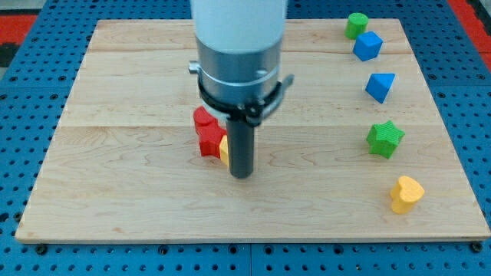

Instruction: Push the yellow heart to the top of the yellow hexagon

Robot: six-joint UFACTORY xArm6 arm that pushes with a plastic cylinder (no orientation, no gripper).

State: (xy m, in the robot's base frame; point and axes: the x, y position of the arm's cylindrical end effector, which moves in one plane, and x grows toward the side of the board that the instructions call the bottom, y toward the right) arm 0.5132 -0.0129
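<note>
While the rod is standing near the board's (138, 192) middle, my tip (242, 175) is resting just right of a red block (205, 132) of unclear shape and a yellow block (223, 148), mostly hidden, only a sliver showing. No pincer is fitted, so no jaw state applies. Yellow heart (406, 193) is lying well apart at the view's lower right. Green star (384, 139), blue block (380, 86), blue cube (367, 46) and green block (356, 24) are lining the right edge.
</note>
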